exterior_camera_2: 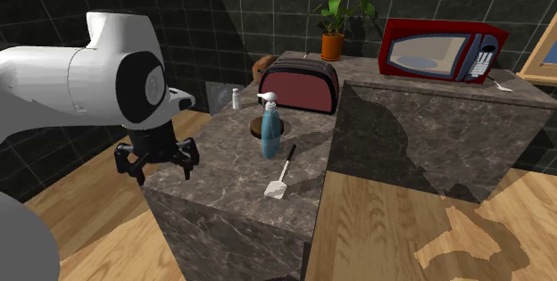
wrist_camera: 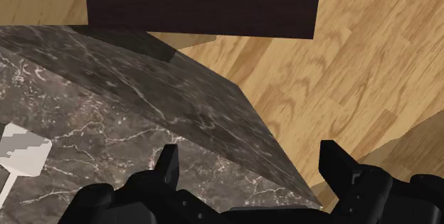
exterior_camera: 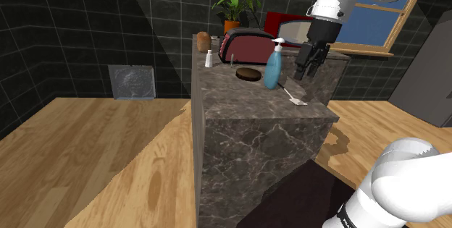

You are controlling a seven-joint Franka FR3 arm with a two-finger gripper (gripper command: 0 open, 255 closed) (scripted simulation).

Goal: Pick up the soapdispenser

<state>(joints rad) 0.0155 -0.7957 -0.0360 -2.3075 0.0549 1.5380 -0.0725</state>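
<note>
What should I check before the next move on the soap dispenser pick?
1. Open gripper: ok, fingers apart with nothing between them.
2. Upright soap dispenser on the counter: ok.
3. Gripper lined up on the soap dispenser: not ok. It hangs at the counter's edge, off to one side.
4. Flat white spatula out of the way: probably ok. It lies apart from the soap dispenser.
5. Gap between the soap dispenser and the dark round disc beside it: cannot tell.
</note>
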